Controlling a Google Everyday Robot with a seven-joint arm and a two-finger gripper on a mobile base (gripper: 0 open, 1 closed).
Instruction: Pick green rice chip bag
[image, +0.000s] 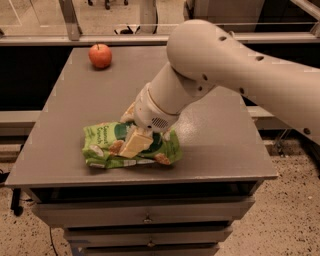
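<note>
The green rice chip bag (102, 141) lies flat near the front left of the grey table (220, 140). It is a crinkly light-green pouch with a dark-green centre and pictured tan chips. My gripper (131, 134) comes down on the bag's middle from the upper right. One cream finger (134, 143) lies across the bag's front face, and the other finger (128, 113) sits at the bag's far edge. The gripper looks shut on the bag, which still rests on the table. My wrist hides the bag's centre.
A red apple (100, 55) stands at the table's back left corner. The table has drawers (147, 215) below its front edge. A rail and window (125, 37) run behind the table. My large white arm (240, 65) spans the right side.
</note>
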